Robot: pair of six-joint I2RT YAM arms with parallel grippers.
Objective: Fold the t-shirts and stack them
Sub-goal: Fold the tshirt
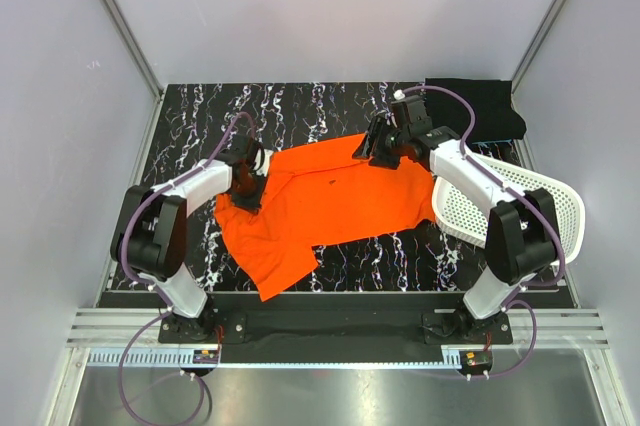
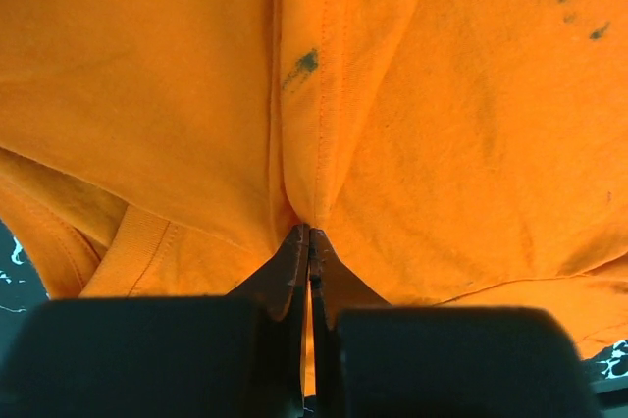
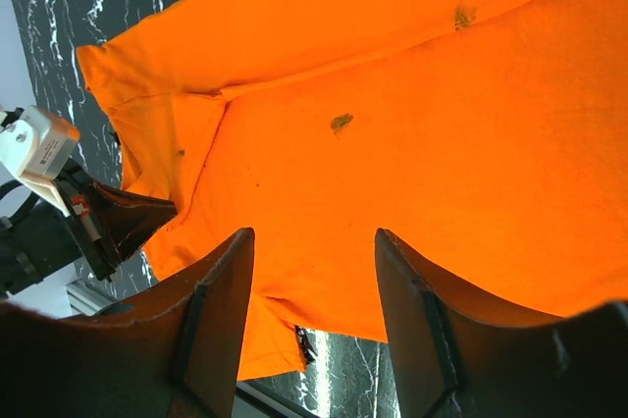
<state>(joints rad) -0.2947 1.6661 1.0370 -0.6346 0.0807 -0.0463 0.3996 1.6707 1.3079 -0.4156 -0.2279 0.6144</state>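
White arms [image 1: 200, 184] carry black joints [image 1: 150, 236] and purple cables [image 1: 456, 97].

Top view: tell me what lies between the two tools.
The orange t-shirt fills the stretch from the left tool to the right tool, as the top view shows.

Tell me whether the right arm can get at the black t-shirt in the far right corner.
Probably yes. The right hand is open and empty over the orange t-shirt; the black t-shirt lies close by with nothing between.
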